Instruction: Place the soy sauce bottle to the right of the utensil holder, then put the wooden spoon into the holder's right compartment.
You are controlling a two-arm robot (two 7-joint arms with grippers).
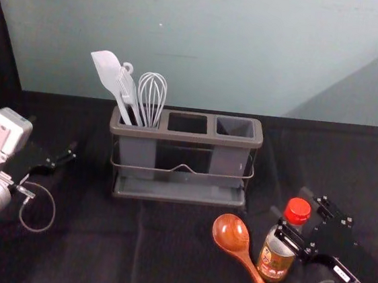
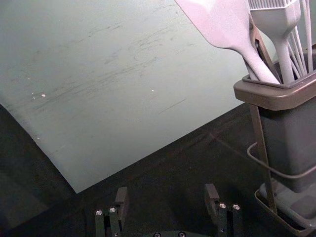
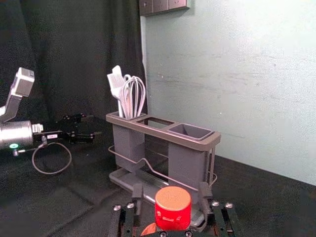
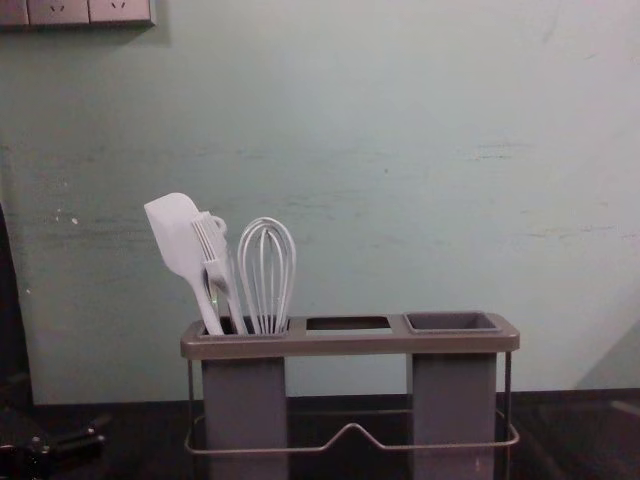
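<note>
Okay, your right gripper (image 1: 290, 201) is at the soy sauce bottle (image 1: 273, 260), in front and right of the utensil holder (image 1: 185, 136), can't tell if clamped; wooden spoon (image 1: 231, 232) lies in front of the holder, left gripper (image 1: 52, 135) parked left of it, fingers apart.

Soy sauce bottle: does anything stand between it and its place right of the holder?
Nothing visible does: bare table lies between the bottle, with the right gripper at it, and the area right of the holder. The spoon lies to the bottle's left, off that path.
</note>
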